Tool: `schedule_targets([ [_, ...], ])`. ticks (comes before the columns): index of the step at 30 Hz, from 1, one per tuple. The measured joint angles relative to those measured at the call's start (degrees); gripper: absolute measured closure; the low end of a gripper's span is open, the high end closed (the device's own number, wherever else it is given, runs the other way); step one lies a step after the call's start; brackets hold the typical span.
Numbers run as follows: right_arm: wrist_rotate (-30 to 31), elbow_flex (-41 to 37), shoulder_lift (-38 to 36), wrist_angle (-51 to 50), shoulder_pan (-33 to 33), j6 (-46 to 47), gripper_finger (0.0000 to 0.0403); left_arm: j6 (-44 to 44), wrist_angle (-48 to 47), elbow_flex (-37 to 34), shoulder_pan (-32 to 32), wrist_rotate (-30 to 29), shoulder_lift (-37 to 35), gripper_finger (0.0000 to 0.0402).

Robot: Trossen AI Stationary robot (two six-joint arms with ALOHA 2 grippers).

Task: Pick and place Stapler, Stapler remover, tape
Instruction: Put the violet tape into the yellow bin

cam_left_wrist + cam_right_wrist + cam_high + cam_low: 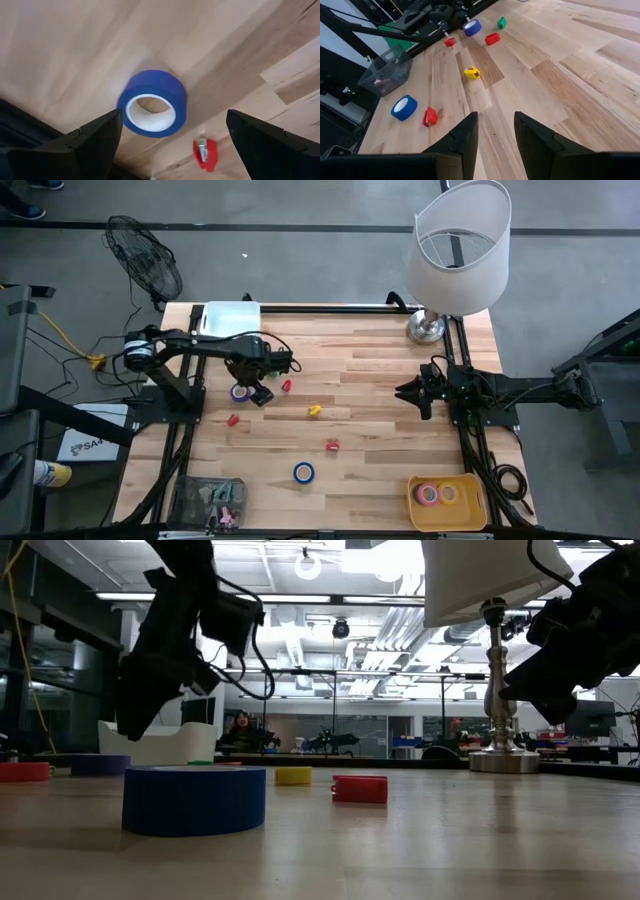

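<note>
Left hand (254, 392) above purple tape roll (240, 392), far-left surface (380, 420), fingers apart, empty | Right hand (418, 393) idle, part-closed, empty | Risk: off-centre descent could knock roll aside.

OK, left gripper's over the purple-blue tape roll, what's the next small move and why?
Probably lower straight down: the left gripper hangs open above the tape roll, its fingers flanking the roll but not touching it.
</note>
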Motion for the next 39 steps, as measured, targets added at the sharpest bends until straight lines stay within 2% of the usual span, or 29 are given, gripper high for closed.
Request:
schedule_targets([
  [13,-0.09,0.0,0.0,-0.02,0.0,0.43,0.0285,-3.01,0.08,-1.69,-1.91,4.5,1.71,0.0051],
  [19,-0.07,0.01,0.0,-0.02,0.0,0.42,0.0285,-5.86,8.71,-7.91,-2.69,6.89,1.75,0.0051],
  [27,-0.09,0.02,0.0,-0.02,0.0,0.63,0.0285,-5.88,13.17,-9.26,-2.67,4.76,1.65,0.0054],
  [31,-0.42,0.01,0.0,-0.02,0.01,2.38,0.0285,-5.79,13.66,-9.38,-2.67,4.8,1.62,0.0082],
  [39,-0.22,0.02,0.0,-0.02,0.0,2.51,0.0285,-6.75,14.32,-9.4,-2.71,5.94,1.64,0.0179],
])
